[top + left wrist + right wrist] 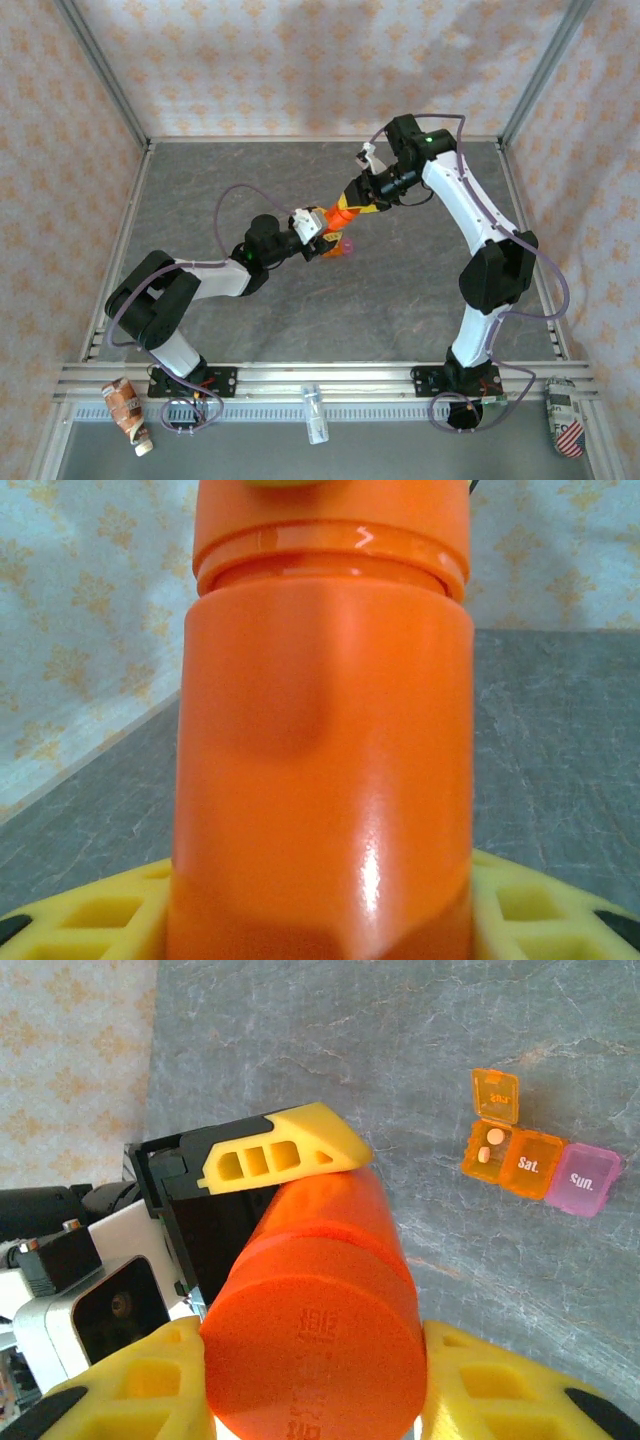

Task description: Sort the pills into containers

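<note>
An orange cylindrical bottle (342,215) hangs tilted above the table, held between both arms. My left gripper (320,925) is shut on the bottle's body (320,780), its yellow fingers (545,910) showing at either side. My right gripper (315,1370) is shut on the bottle's orange-red cap (310,1350). The containers (530,1160), a small orange and pink box marked "Sat." and "Sun.", lie on the table below. The box's orange lid (495,1095) stands open, with two pale pills (490,1145) inside. In the top view the box (347,245) peeks out just under the bottle.
The grey table (400,290) is fenced by a metal frame and patterned walls. Off the table's front edge lie a brown tube (127,410), a clear small bottle (314,412) and a flag-printed can (566,420).
</note>
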Robot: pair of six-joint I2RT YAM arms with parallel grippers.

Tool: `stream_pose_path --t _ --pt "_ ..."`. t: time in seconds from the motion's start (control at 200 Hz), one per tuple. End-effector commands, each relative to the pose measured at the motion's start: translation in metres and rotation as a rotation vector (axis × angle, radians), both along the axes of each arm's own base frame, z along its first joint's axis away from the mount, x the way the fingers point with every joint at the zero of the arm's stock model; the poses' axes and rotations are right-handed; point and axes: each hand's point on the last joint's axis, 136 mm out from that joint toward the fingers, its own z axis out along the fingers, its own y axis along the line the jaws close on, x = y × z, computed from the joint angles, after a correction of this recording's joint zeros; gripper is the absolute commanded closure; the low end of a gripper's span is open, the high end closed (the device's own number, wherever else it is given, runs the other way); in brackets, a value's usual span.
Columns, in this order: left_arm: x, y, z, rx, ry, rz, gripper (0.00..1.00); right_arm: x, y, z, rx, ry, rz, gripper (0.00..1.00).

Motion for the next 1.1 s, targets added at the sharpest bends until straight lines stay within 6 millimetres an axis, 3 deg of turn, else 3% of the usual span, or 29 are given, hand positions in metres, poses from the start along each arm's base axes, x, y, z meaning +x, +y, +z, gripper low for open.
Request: stream_pose_path --t 0.0,0.505,1.096 --pt "0.004 -0.005 0.073 -0.100 -0.215 0.020 1.00 0.000 0.001 -0.009 -0.043 0.029 -0.059 0.64" --pt "0.005 -0.003 0.072 -0.097 -0.233 0.045 1.00 0.011 -0.004 -0.005 -0.067 0.030 -0.183 0.58" --pt "0.007 0.000 0.069 -0.114 -0.218 0.065 1.00 0.015 -0.009 0.005 -0.070 -0.019 -0.200 0.38"
